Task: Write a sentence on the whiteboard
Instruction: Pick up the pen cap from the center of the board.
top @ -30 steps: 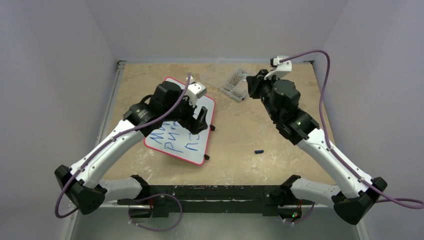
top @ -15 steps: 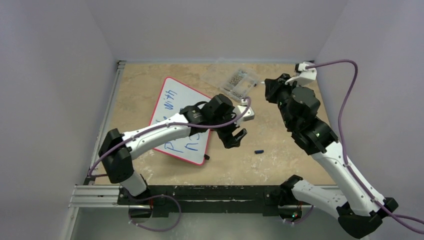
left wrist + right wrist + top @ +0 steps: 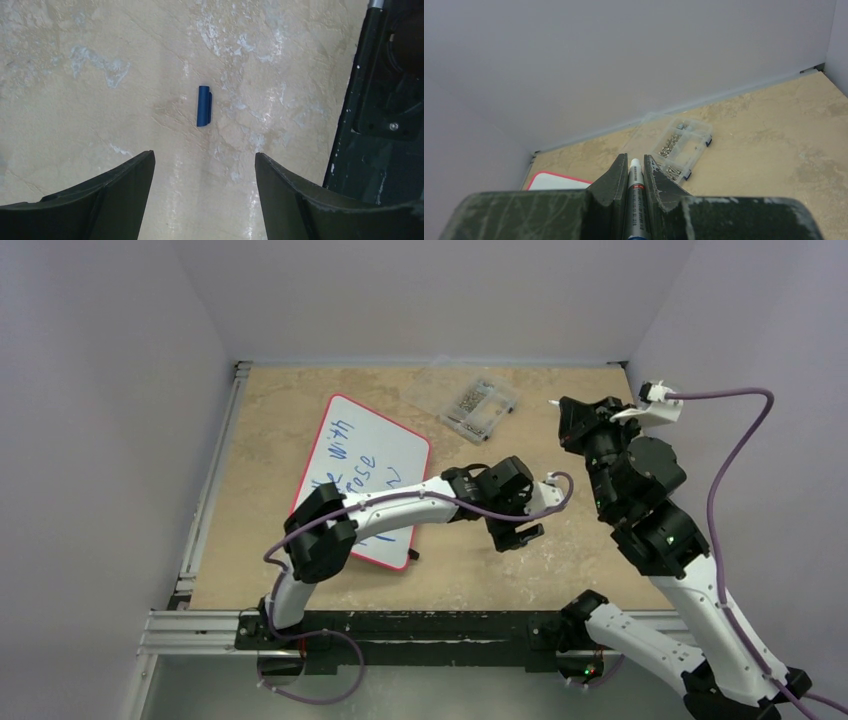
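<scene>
A second ago the left arm lay across the whiteboard (image 3: pixel 405 452) and hid most of its writing. It has since swung off to the right, so the board now shows bare on the left half of the table (image 3: pixel 270 440), tilted with one corner toward the back wall. The sentence (image 3: pixel 342 440) runs in blue marker letters down the board in several lines; its near end is still covered by the left arm's elbow. The left gripper (image 3: pixel 517 537) has come from over the board to a spot well to the right of it, near the middle of the table. On the right, the right gripper (image 3: pixel 572 412) was just beside the clear plastic box (image 3: pixel 505 392) a second ago. It has since pulled back to the right and now stands apart from the box.

The box sits near the back wall, right of the board, with its clear lid laid open. Small metal screws (image 3: pixel 468 400) lie in its compartments. The right wrist view shows the box (image 3: pixel 704 131) and the screws (image 3: pixel 671 142) ahead of the fingers.

The left gripper (image 3: pixel 203 157) points down at the table with its fingers spread wide and nothing between them. A small blue cap (image 3: pixel 204 106) lies on the table just ahead of the gap, touching neither finger. The right gripper (image 3: pixel 634 162) has its fingers closed tight on a marker (image 3: pixel 635 200), whose white tip pokes out between the fingertips.
</scene>
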Available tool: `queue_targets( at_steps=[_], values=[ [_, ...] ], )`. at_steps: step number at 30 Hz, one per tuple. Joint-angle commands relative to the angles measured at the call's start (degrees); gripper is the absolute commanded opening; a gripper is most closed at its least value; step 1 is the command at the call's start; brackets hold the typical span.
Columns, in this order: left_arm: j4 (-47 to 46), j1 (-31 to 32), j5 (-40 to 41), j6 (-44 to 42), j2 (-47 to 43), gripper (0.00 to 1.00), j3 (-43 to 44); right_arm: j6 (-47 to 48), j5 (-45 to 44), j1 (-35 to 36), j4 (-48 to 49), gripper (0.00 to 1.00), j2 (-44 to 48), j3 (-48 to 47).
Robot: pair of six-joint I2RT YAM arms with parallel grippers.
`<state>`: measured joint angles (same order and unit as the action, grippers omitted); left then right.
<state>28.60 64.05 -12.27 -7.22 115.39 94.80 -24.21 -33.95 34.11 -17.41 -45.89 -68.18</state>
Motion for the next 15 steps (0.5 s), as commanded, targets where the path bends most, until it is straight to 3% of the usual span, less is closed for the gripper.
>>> queue_targets(
  at_steps=[1, 15],
  values=[
    [1.2, 1.2, 4.8, -1.6, 3.9, 0.72, 6.5, 0.2, -0.9, -0.1, 1.0, 0.0, 1.9, -2.2],
    [7.4, 2.5, 6.9, 0.2, 15.9, 0.63, 17.5, 0.6, -0.1, -0.2, 0.4, 0.0, 3.7, -3.2]
  ],
)
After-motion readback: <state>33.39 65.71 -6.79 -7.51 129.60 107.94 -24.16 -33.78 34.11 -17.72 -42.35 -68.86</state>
